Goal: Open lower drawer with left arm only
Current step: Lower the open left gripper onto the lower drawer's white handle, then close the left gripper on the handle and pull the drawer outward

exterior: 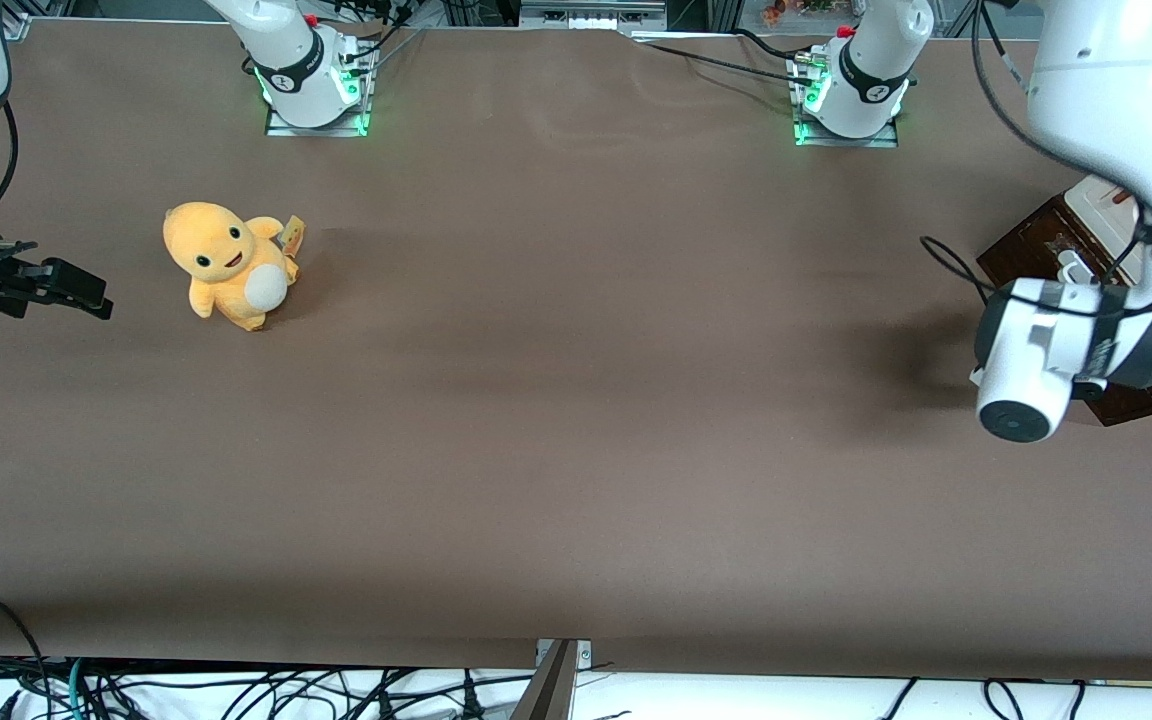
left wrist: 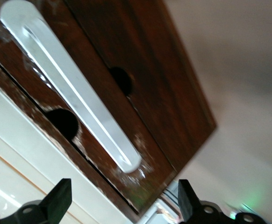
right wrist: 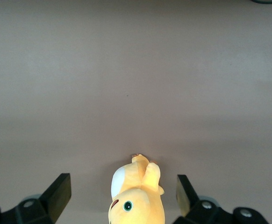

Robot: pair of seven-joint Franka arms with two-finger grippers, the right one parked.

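On the brown table (exterior: 576, 400), the lower drawer (left wrist: 126, 140) — glossy dark wood, white bar handle (left wrist: 70, 88) — faces the spread tool (left wrist: 122, 205).

Orange plush toy (exterior: 229, 263) sits on brown table (exterior: 576, 400) twd parked arm's end; cables (exterior: 236, 690) along table's near edge.

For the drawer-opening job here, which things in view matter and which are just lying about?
Part of the job:
- lower drawer, dark wood front, looks shut
- its white bar handle
- left arm
- its gripper, open, close in front of the handle, not touching it

Just lying about:
- orange plush toy, toward the parked arm's end of the table
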